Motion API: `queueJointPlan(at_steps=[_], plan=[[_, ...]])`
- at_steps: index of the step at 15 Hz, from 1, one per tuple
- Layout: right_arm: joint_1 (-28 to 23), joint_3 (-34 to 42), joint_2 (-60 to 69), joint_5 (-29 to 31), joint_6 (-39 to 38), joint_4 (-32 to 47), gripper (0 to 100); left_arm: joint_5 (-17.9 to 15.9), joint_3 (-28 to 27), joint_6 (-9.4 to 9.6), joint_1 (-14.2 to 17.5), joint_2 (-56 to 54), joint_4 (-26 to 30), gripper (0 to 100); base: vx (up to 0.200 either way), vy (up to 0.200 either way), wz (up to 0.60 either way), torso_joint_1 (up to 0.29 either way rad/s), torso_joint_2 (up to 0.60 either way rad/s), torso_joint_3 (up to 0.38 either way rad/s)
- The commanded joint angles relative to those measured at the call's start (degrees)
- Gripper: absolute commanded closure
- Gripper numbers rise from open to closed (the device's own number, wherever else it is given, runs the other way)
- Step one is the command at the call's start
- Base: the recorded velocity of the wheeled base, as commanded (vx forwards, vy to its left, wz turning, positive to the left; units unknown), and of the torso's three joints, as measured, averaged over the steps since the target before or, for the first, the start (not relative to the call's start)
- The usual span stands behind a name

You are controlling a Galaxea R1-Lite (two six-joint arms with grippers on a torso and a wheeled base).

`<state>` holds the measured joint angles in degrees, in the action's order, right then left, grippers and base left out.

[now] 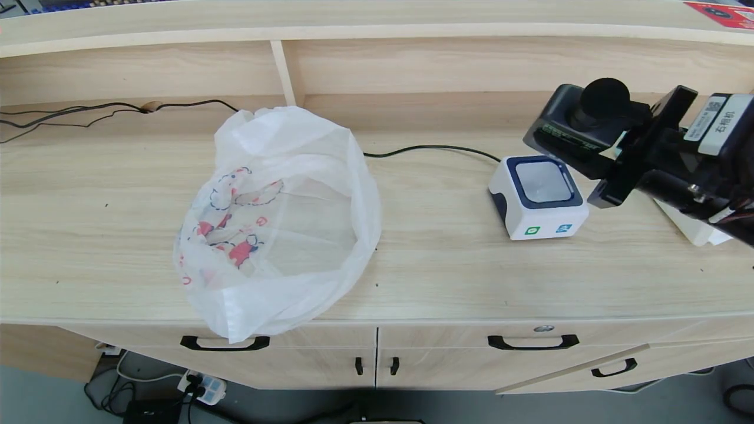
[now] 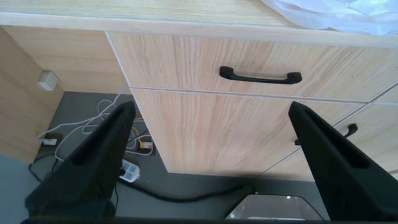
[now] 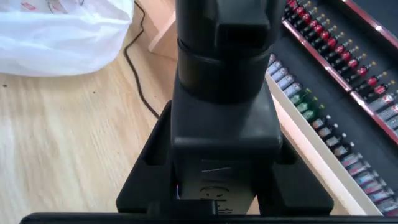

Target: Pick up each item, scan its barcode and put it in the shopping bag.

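Right tool (image 1: 612, 144) clamps black item (image 1: 580, 123), held in air beside scanner (image 1: 539, 197) on counter (image 1: 442, 265). Bag (image 1: 277, 218) open, left of scanner. Left tool (image 2: 211, 162) open, facing drawers (image 2: 186, 68) below counter.

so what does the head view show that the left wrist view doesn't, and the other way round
Head view adds the countertop with the barcode scanner and its cable, and the right gripper shut on a black item near the scanner. Left wrist view adds the left gripper, open and empty, low in front of the cabinet. Both share the shopping bag overhanging the counter edge, the black drawer handle under it, and the power strip on the floor.
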<state>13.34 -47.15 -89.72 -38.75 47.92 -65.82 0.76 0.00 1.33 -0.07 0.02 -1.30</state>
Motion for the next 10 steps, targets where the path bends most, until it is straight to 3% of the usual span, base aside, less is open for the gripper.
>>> queueJointPlan(at_steps=[1,3,6,8,9,10], plan=[[-2.44,-2.07,-3.35,-1.06,1.3,-0.01,100,0.04,0.0,0.78,-0.01,-0.02,-0.1,0,0.0,0.0,0.0,0.0,0.0,0.0],[-4.55,-3.82,-6.69,-4.22,5.78,-0.1,100,0.04,0.0,2.01,-0.01,-0.02,-0.1,0,0.0,0.0,0.0,0.0,0.0,0.0],[-5.87,-10.59,-9.68,-8.27,7.98,0.07,100,0.04,0.0,2.27,-0.01,-0.02,-0.1,0,0.0,0.0,0.0,0.0,0.0,0.0],[-5.95,-10.59,-11.97,-11.17,10.44,0.07,100,0.04,0.0,2.45,-0.01,-0.02,-0.1,0,0.0,0.0,0.0,0.0,0.0,0.0],[-7.27,-11.56,-12.23,-12.13,10.79,0.07,100,-0.23,0.0,4.65,-0.01,-0.02,-0.28,0,0.0,0.0,0.0,0.0,0.0,0.0],[-8.94,-11.82,-12.23,-12.49,10.79,0.07,100,-0.32,0.0,4.91,-0.01,-0.02,-0.28,0,0.0,0.0,0.0,0.0,0.0,0.0]])
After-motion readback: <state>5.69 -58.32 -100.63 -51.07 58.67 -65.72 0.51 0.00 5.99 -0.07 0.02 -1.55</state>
